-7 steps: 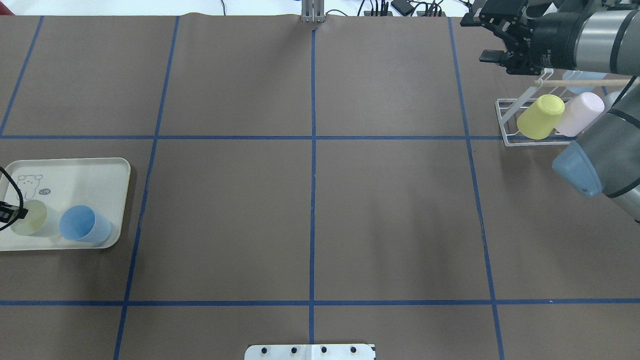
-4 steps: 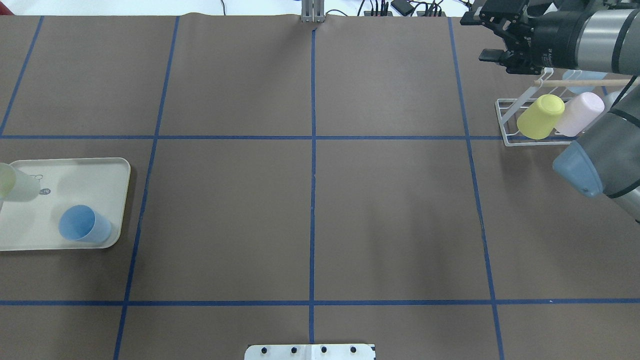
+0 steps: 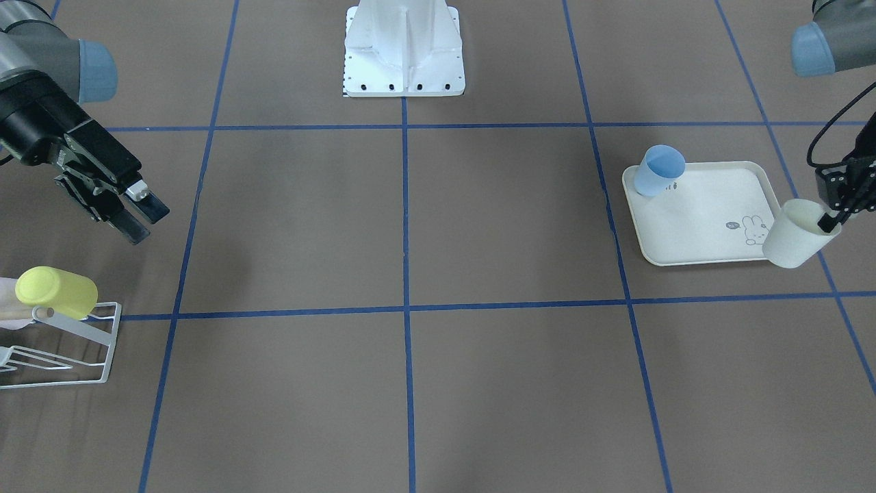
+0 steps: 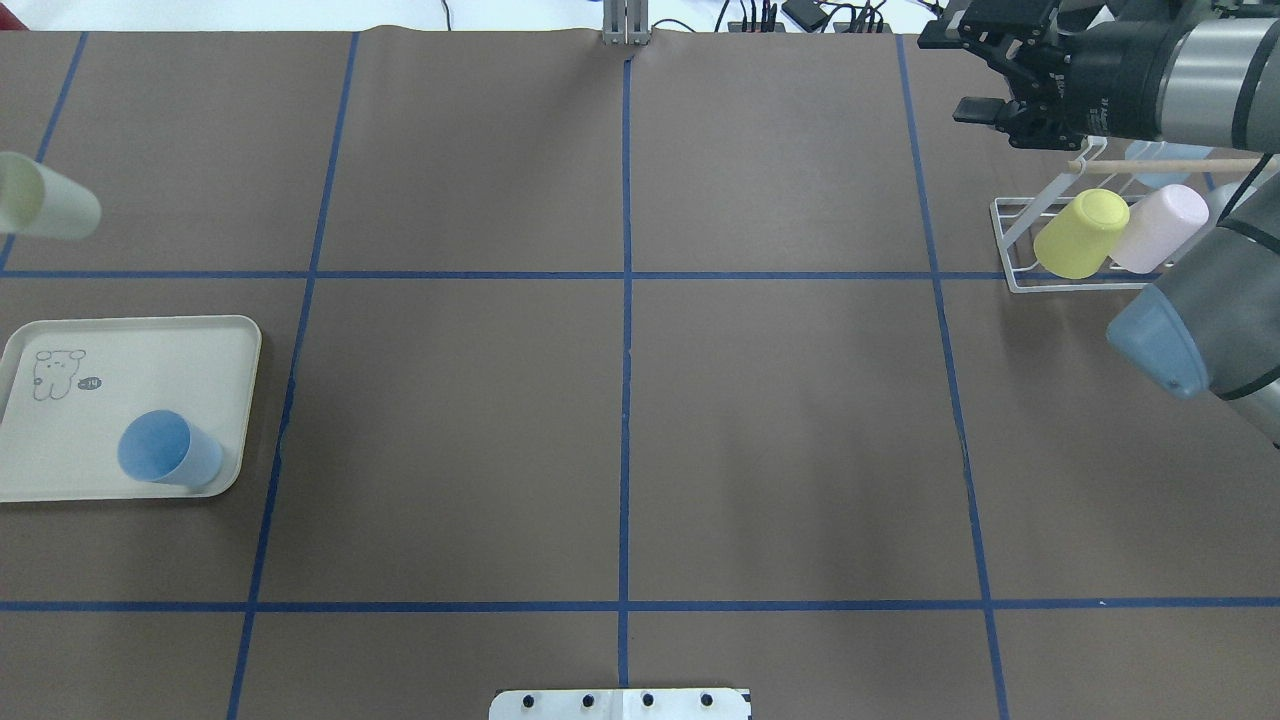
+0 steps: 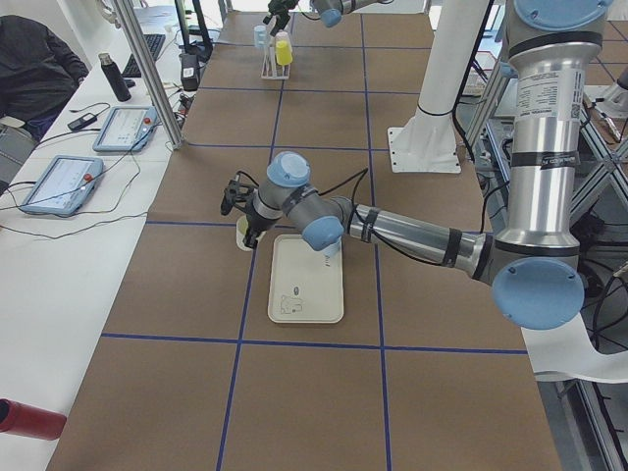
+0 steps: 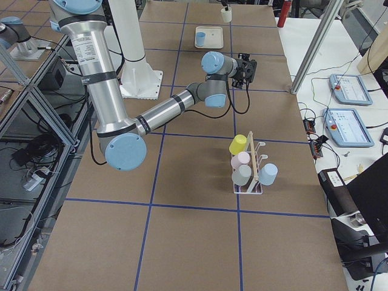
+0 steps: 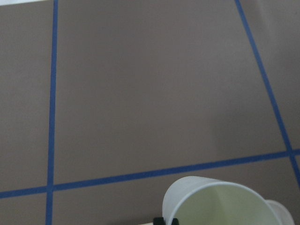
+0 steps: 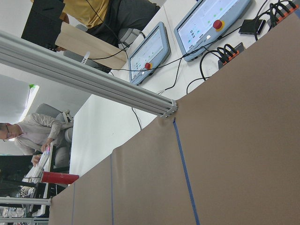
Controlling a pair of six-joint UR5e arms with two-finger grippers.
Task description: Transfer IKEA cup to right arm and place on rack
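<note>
Left gripper (image 3: 829, 218): clamped on the rim of the pale cream plastic cup (image 3: 794, 238), a black fingertip reaching into the mouth. Carried in the air clear of the brown paper-covered table (image 3: 410, 226), cup tilted. Positioned by the outer corner, away from the robot, of the cream rabbit-print tray (image 3: 691, 226); over the tray or just off it, cannot be told.

Left arm (image 5: 412, 231): stretched low and nearly level from the elbow across the tray, wrist folded down at the end.

Right gripper (image 4: 960, 75): fingers spread, holding nothing. Held in the air near the white wire-frame rack (image 4: 1008, 215), apart from it.

Right arm (image 6: 163, 109): forearm reaching out from the elbow over the table, wrist bent toward the gripper.

Rack load: yellow plastic cup (image 4: 1080, 233) and pink plastic cup (image 4: 1160, 225), mouth-down on the slanted prongs under the light wooden dowel (image 4: 1160, 163). Grey cup (image 6: 241, 174) and pale blue cup (image 6: 268, 174) clear only from the right end.

Tray load: blue plastic cup (image 4: 168, 450), upright near the corner toward the robot.

Hidden or cut off: left gripper outside the overhead frame, cream cup sliced by that frame's left edge. Only a black sliver of finger (image 7: 166, 220) below the rim in the left wrist view, cup base out of frame. Rack partly behind the right arm overhead, cropped by the front view's edge.
</note>
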